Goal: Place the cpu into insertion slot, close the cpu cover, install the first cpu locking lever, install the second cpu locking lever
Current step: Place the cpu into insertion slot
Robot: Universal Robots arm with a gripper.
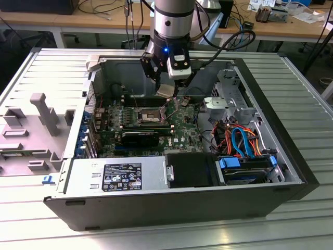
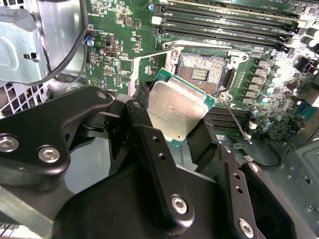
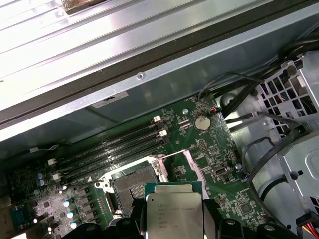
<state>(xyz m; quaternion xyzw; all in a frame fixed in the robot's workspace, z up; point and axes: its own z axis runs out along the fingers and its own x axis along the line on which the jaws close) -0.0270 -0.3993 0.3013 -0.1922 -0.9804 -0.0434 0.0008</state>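
Robotics lab or workshop, open computer case [image 1: 156, 211] on ribbed metal table [image 1: 304, 86], cable-strewn wooden benches [image 1: 57, 21] behind

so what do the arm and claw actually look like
A silver-grey cylindrical arm with a black band, a small blue light and black cables trailing off. A white block sits at the wrist. The claw is black, with jointed links and silver screws.

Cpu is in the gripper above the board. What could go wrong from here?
The cpu, clamped in the gripper, appears offset from the insertion slot; lowered so, it may land skewed on the contacts.
The thin locking lever beside the slot might snag a corner.
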